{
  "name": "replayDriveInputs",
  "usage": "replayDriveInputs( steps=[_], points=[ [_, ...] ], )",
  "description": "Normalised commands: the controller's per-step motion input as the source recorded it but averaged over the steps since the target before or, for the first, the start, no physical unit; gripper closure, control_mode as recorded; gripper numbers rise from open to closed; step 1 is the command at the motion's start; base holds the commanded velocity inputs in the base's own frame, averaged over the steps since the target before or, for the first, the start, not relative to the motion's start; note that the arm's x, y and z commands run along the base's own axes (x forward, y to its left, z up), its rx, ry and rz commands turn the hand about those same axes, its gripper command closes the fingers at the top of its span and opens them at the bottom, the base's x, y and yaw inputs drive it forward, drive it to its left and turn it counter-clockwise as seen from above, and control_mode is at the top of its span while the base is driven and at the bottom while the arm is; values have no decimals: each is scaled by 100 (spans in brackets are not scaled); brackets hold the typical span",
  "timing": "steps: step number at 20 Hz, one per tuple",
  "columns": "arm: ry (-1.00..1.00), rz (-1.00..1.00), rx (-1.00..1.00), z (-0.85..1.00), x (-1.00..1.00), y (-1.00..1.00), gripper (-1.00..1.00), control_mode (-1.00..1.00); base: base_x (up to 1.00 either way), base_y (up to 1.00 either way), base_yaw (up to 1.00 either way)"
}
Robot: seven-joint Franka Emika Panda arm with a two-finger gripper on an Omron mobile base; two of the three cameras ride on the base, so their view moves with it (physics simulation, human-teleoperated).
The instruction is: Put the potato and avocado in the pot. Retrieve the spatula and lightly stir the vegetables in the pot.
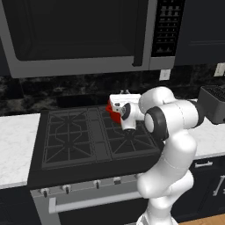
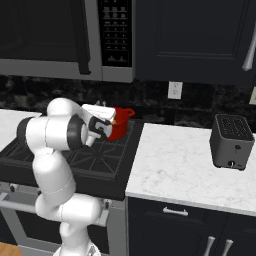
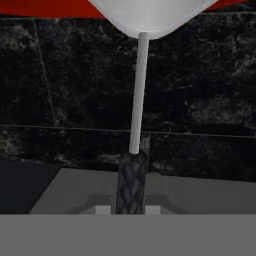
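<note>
— Over the wide black gas cooktop (image 1: pixel 79 132) hangs a big grey-framed microwave (image 1: pixel 74 39), and the white arm is reaching across the grates towards the back right corner of that cooktop.

— Right of the cooktop there's the white marble counter (image 2: pixel 185 160), with a dark boxy toaster (image 2: pixel 230 142) sitting on it, well apart from the burners.

— Now the small bright red round pot (image 2: pixel 119 127): it stands on the cooktop's rear right burner, with the hand just in front of it, half hiding it from the left.

— And the slim spatula (image 3: pixel 139 90)? Dark woven handle, pale shaft, white blade.

— It's clamped in the two-finger gripper (image 3: pixel 131 207), fingers closed on the dark handle. In the hand view the shaft runs straight out, and the white blade meets the pot's red rim. Whether the blade is inside, I can't tell.
</note>
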Motion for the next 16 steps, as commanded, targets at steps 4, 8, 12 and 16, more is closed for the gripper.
replayDriveInputs(
  steps=[4,8,12,16],
  points=[
    [-18,0,0,0,19,0,100,-100,0,0,0],
    [-21,0,0,0,11,0,100,-100,0,0,0],
    [-32,0,-1,0,3,0,100,-100,0,0,0],
    [-31,0,-2,0,1,0,100,-100,0,0,0]
  ],
)
